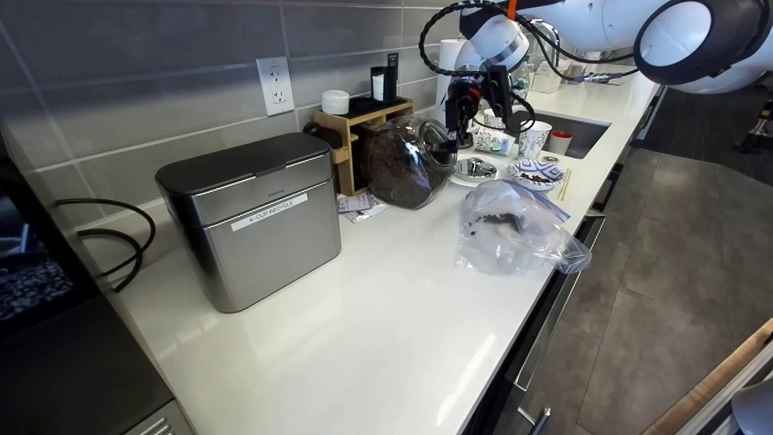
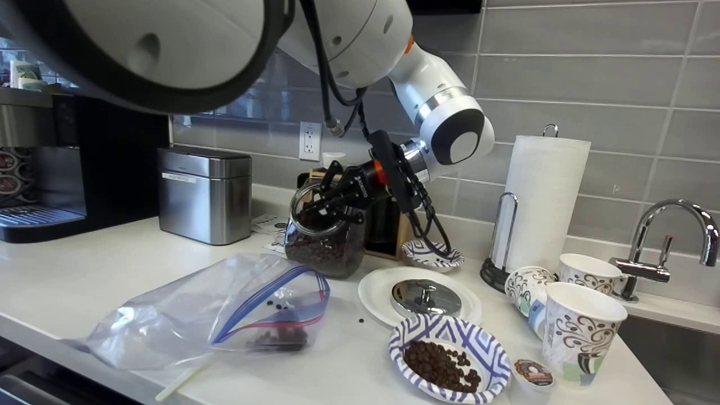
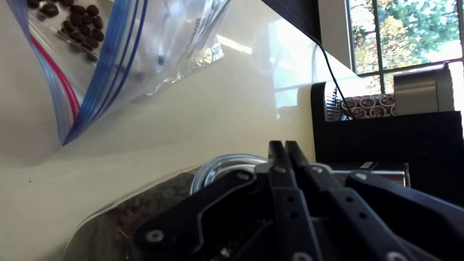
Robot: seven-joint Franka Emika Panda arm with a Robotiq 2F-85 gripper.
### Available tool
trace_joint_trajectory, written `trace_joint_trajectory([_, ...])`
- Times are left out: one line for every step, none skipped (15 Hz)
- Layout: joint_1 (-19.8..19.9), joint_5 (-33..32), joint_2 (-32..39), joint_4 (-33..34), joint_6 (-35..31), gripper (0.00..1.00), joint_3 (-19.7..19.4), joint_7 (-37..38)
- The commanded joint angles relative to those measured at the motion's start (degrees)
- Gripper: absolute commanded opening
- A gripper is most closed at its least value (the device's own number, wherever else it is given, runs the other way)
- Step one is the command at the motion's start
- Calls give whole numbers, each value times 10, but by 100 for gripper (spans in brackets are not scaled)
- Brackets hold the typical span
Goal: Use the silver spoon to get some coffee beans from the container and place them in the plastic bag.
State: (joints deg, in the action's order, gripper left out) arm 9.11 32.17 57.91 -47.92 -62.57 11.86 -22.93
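Observation:
The glass jar (image 1: 416, 184) leans tilted on the counter with a dark grainy mass of coffee beans (image 1: 389, 160) inside; it shows in both exterior views (image 2: 326, 256). My gripper (image 2: 309, 211) is at the jar's open mouth, fingers nearly together (image 3: 284, 143) with a narrow gap. Most likely something thin is between them. No silver spoon shows; it is hidden or out of view. The clear plastic bag (image 2: 169, 315) lies open near the counter edge, holding some dark beans (image 2: 281, 337); the wrist view shows its blue and red zip mouth (image 3: 108, 69).
A patterned paper bowl (image 2: 492, 388) holds beans. Behind it is a white plate (image 2: 371, 304) with a silver lid (image 2: 426, 298). Paper cups (image 2: 582, 332) and a paper towel roll (image 2: 545, 202) stand near the sink (image 2: 675, 354). A grey metal box (image 1: 281, 226) stands by the wall.

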Motion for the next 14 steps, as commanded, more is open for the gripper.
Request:
trace_joint_trajectory([-19, -24, -6, 4, -20, 1, -7, -4])
trace_joint_trajectory([-19, -28, -9, 3, -18, 1, -8, -1])
trace_joint_trajectory([-15, -29, -10, 2, -8, 1, -7, -1])
trace_joint_trajectory([-12, -30, -12, 0, -5, 1, -7, -2])
trace_joint_trajectory([-8, -31, -16, -3, -4, 1, -7, -3])
trace_joint_trajectory([-4, -33, -20, -8, -3, 1, -9, -6])
trace_joint_trajectory([0, -34, -22, -9, 1, 1, -10, -11])
trace_joint_trajectory([4, -36, -23, -11, 4, 1, -11, -15])
trace_joint_trajectory([10, -36, -25, -14, 9, 1, -10, -23])
trace_joint_trajectory([15, -35, -27, -16, 14, 1, -9, -31])
trace_joint_trajectory([20, -34, -29, -19, 19, 1, -7, -40])
trace_joint_trajectory([24, -33, -30, -22, 23, 1, -6, -46])
trace_joint_trajectory([29, -32, -31, -24, 34, 1, -5, -55])
trace_joint_trajectory([32, -33, -33, -25, 41, 1, -4, -63])
